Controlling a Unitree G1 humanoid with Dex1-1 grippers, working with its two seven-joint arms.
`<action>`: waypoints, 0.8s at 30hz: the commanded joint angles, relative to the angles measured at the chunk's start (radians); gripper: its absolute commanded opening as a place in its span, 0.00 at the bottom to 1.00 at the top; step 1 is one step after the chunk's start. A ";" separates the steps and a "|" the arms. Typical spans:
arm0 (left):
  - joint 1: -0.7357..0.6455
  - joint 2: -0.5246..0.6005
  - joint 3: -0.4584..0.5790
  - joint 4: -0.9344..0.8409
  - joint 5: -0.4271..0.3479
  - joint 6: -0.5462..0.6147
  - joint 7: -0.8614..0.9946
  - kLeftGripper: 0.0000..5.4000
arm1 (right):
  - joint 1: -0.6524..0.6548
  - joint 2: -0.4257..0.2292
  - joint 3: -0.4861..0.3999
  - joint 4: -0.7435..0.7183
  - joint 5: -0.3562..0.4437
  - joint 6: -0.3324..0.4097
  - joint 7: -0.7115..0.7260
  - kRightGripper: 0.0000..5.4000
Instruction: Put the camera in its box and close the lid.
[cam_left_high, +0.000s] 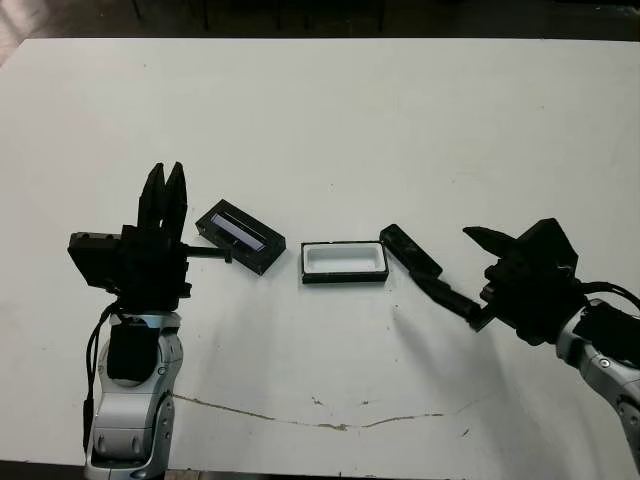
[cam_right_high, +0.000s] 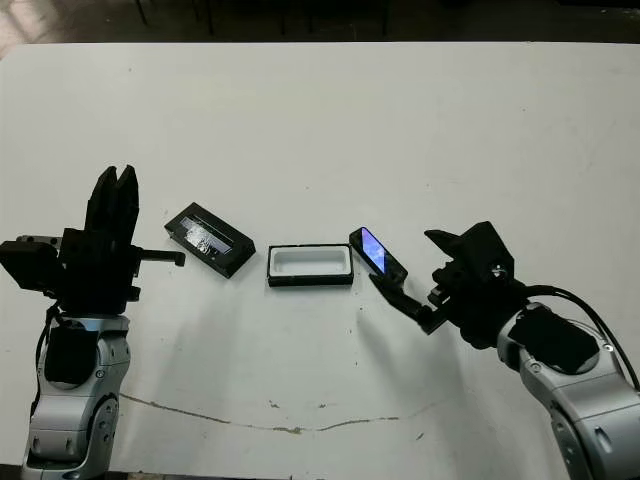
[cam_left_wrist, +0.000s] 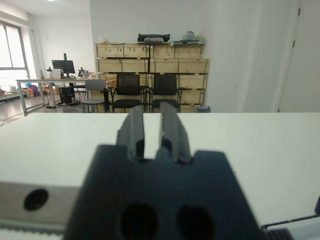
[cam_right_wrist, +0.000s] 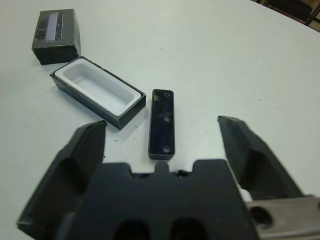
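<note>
So nearest the robot, the right gripper (cam_right_wrist: 162, 145) had its two black fingers spread wide with nothing between them, sitting low over the white table (cam_left_high: 330, 120) and pointed at the camera (cam_right_wrist: 162, 130). One fingertip (cam_left_high: 440, 288) was just beside the camera's near end; couldn't tell if it was actually touching.

The camera lay flat on the table, angled, right next to the right end of the box (cam_left_high: 344, 261), not in it. The box sat open side up with only its white lining showing inside.

Left of the box, a small gap away, was the lid (cam_left_high: 240, 236), lying at a slant with its pale strip up.

The left gripper (cam_left_high: 166, 195) stood to the left of the lid, fingers nearly together, just a narrow slit, holding nothing.
</note>
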 joint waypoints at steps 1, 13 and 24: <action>0.005 0.020 0.008 0.015 0.006 0.007 -0.006 0.00 | 0.014 -0.002 0.016 0.018 -0.017 -0.015 -0.009 0.99; 0.007 0.020 0.018 0.005 -0.008 0.025 -0.014 0.00 | 0.009 0.032 0.059 0.078 -0.048 -0.048 -0.038 0.99; 0.012 0.028 0.024 -0.001 -0.013 0.027 -0.024 0.00 | 0.020 0.075 0.088 0.160 -0.077 -0.111 -0.047 0.85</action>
